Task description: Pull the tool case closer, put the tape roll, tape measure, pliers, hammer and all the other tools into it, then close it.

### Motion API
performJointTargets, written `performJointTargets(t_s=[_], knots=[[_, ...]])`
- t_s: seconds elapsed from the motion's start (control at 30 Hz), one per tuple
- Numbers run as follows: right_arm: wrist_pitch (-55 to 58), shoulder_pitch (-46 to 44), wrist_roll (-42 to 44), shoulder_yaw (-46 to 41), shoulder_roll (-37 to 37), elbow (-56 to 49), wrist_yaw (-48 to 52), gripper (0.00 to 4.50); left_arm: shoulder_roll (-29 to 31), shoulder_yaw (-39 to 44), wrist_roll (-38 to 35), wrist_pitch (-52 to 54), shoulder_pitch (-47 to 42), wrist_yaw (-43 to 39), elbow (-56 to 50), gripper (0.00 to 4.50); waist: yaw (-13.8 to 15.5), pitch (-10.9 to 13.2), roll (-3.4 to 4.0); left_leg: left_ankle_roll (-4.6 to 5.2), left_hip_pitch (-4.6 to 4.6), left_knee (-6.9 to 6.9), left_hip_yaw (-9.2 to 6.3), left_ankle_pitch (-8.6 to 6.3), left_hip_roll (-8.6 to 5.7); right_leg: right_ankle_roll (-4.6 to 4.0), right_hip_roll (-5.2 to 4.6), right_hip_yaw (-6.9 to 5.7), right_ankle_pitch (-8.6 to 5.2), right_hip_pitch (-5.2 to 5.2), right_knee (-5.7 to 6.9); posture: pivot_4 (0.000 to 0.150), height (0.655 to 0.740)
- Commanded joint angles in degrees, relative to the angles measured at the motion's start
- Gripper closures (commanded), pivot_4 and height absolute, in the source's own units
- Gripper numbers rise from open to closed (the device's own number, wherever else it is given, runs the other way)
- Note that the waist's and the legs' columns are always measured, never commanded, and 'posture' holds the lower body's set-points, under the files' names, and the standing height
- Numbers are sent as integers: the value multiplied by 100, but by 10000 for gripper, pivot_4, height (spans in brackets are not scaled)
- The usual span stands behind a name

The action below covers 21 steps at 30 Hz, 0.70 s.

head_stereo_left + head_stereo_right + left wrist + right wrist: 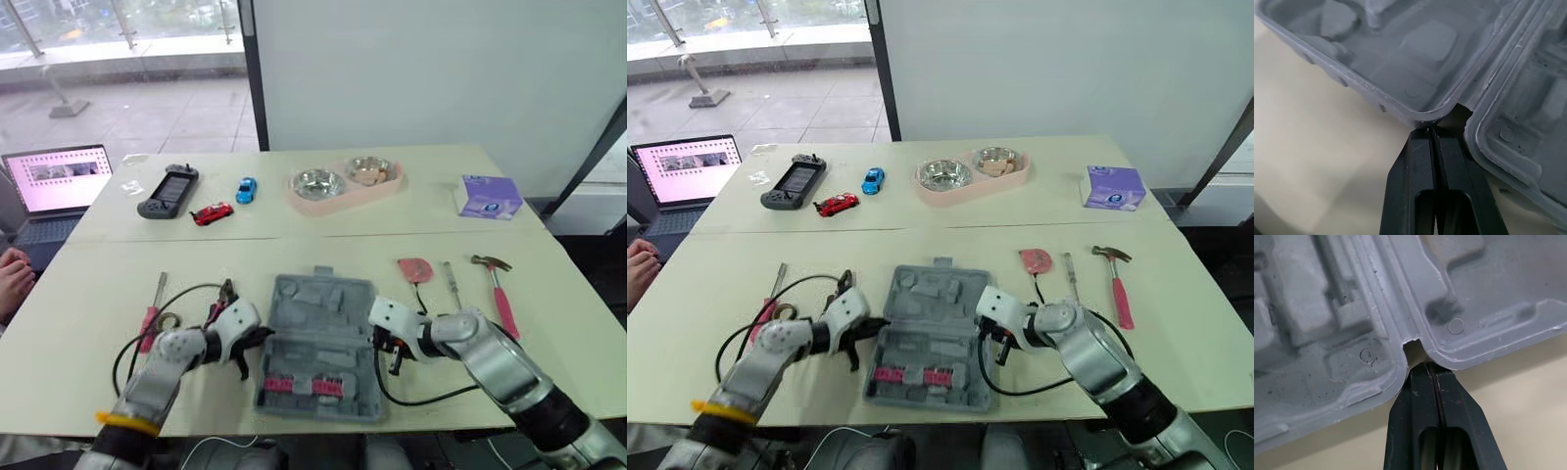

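Observation:
The grey tool case (318, 343) lies open near the table's front edge, with two pink strips of bits in its moulded trays. My left gripper (1432, 131) is shut, its tips pressed into the hinge notch on the case's left side. My right gripper (1431, 366) is also shut, its tips at the hinge notch on the right side. A red-handled hammer (498, 289), a screwdriver (452, 284) and a pink tape measure (415, 268) lie to the right of the case. Pliers (221, 300), a tape roll (168, 321) and a red-handled screwdriver (151, 315) lie to its left.
At the back stand a pink double bowl (345, 186), a purple tissue box (488, 196), a game console (168, 190), and red (212, 212) and blue (246, 189) toy cars. A laptop (54, 181) and a person's hand (12, 279) are at the far left. Black cables loop beside both arms.

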Motion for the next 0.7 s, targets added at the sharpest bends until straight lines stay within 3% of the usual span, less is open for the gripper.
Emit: performJointTargets(t_s=[0.03, 0.2, 0.7], knots=[[40, 56, 273, 75, 7, -633, 130, 45000, 212, -188, -150, 546, 606, -96, -660, 44291, 12, 0, 1, 0, 3, 0, 3, 0, 0, -1, 0, 0, 0, 1, 1, 1500, 7239], [377, 289, 479, 6, -144, -1060, 133, 45000, 640, 94, -333, 705, 1136, -78, -1118, 44291, 36, 1, 0, 0, -1, 0, 20, 0, 3, -1, 0, 0, 0, -1, -2, 1500, 7239], [453, 443, 544, 45, -329, -955, -321, 45000, 677, -117, -511, 774, 731, 51, -901, 44291, 165, 2, -1, 2, -9, 0, 32, -1, 3, -2, -3, 0, 0, -7, -7, 1500, 7239]])
